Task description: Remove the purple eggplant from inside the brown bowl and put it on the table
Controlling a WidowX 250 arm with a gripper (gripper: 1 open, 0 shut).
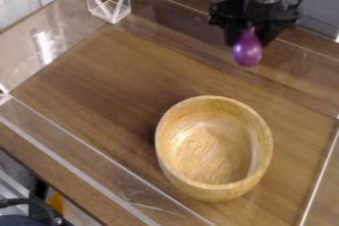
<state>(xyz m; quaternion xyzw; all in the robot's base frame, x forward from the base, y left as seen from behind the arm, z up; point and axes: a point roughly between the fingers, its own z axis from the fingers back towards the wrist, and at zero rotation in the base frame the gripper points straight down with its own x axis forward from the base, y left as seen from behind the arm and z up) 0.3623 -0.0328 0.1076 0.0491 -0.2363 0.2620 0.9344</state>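
Hanging from the gripper (249, 34) over the far part of the table (113, 89), the purple eggplant (248, 50) is out of the brown bowl (213, 148) and beyond its far rim. From where I stand, the fingers look clamped on the eggplant's upper end, with its rounded purple body dangling below them. I can't make out the fingertips sharply, as that whole patch is a bit blurred.

The job now, I'd say, is to set it down on the wood. Done well, that means lowering straight and slowly, keeping to the stretch between the bowl and the far clear wall, so neither gets knocked. I'd want the eggplant resting on the tabletop before the fingers part; let go too high and something so rounded and glossy could bounce or roll. A small, even opening, then a lift straight up, should leave it lying where it's put. Swinging back towards the bowl would only risk clipping the rim.

Counting up what I can see: one eggplant, one bowl with nothing in it, one gripper, one table, and one clear angular bracket (110, 5) standing at the far left of the view.
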